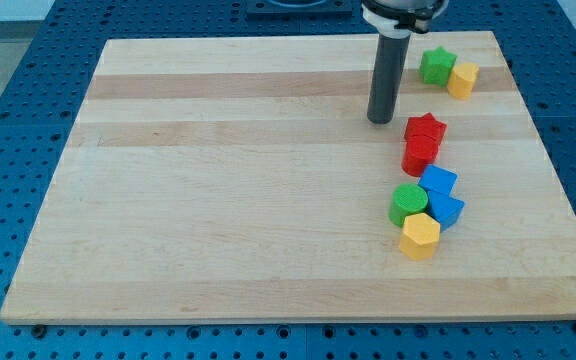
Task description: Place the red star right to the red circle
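The red star lies on the wooden board at the view's right, touching the red circle, which sits just below it. My tip is down on the board just to the left of the red star, a small gap apart, and above-left of the red circle.
Below the red circle sit a blue cube, a blue block, a green circle and a yellow hexagon, clustered. A green star and a yellow block touch near the board's top right. The board's right edge is close.
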